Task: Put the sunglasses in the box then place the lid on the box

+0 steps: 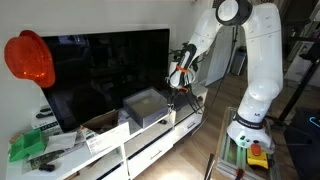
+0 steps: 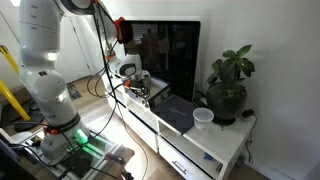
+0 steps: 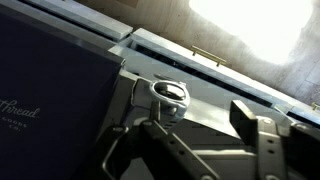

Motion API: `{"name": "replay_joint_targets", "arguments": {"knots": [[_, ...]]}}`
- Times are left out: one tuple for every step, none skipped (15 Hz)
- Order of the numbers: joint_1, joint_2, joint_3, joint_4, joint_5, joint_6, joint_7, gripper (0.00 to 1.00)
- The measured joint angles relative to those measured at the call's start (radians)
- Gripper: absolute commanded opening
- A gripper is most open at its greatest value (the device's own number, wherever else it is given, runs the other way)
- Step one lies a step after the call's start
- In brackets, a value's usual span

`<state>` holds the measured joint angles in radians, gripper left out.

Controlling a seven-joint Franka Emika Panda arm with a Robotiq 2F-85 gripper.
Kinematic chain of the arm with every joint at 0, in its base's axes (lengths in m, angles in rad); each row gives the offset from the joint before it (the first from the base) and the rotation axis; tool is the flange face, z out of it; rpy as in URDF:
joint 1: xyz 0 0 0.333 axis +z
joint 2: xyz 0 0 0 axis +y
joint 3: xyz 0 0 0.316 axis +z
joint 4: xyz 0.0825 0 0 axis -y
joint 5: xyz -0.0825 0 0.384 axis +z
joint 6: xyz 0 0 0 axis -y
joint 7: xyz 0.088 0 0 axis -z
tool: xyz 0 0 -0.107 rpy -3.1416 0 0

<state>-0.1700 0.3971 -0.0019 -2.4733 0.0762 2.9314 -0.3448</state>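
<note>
In the wrist view the sunglasses show as a round shiny lens with thin wire arms, lying on the white cabinet near its front edge. My gripper point(image 3: 200, 135) hangs just above them, open, its left finger next to the sunglasses. The dark lid point(image 3: 50, 95), with pale lettering, lies flat to the left. In both exterior views the gripper point(image 1: 180, 86) point(image 2: 140, 86) is low over the white cabinet in front of the TV. The lid point(image 2: 177, 113) lies beside it. A grey boxy shape point(image 1: 148, 106) sits there too.
A black TV point(image 1: 105, 70) stands behind on the white cabinet point(image 1: 150, 140). A potted plant point(image 2: 228, 85) and a white cup point(image 2: 203, 117) stand at one end. A red round object point(image 1: 28, 58), a green item point(image 1: 28, 146) and a brown cardboard box point(image 1: 100, 124) are at the other end.
</note>
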Motion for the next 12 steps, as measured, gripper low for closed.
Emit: {"name": "replay_joint_targets", "arguments": {"knots": [[0.0, 0.001, -0.003, 0.002, -0.008, 0.0, 0.003, 0.72], [0.001, 0.002, -0.007, 0.004, -0.017, 0.0, 0.007, 0.71], [0.001, 0.003, -0.011, 0.005, -0.026, 0.0, 0.012, 0.7], [0.001, 0.004, -0.015, 0.005, -0.034, 0.0, 0.018, 0.65], [0.001, 0.005, -0.019, 0.005, -0.042, 0.0, 0.024, 0.63], [0.002, 0.007, -0.022, 0.005, -0.047, 0.0, 0.029, 0.58], [0.003, 0.008, -0.026, 0.006, -0.053, 0.0, 0.035, 0.59], [0.003, 0.009, -0.028, 0.006, -0.057, 0.0, 0.041, 0.56], [0.003, 0.011, -0.029, 0.006, -0.06, 0.0, 0.045, 0.54], [0.004, 0.012, -0.03, 0.006, -0.062, 0.0, 0.048, 0.47], [0.005, 0.014, -0.031, 0.007, -0.064, 0.0, 0.051, 0.45], [0.005, 0.014, -0.032, 0.008, -0.066, 0.0, 0.056, 0.44]]}}
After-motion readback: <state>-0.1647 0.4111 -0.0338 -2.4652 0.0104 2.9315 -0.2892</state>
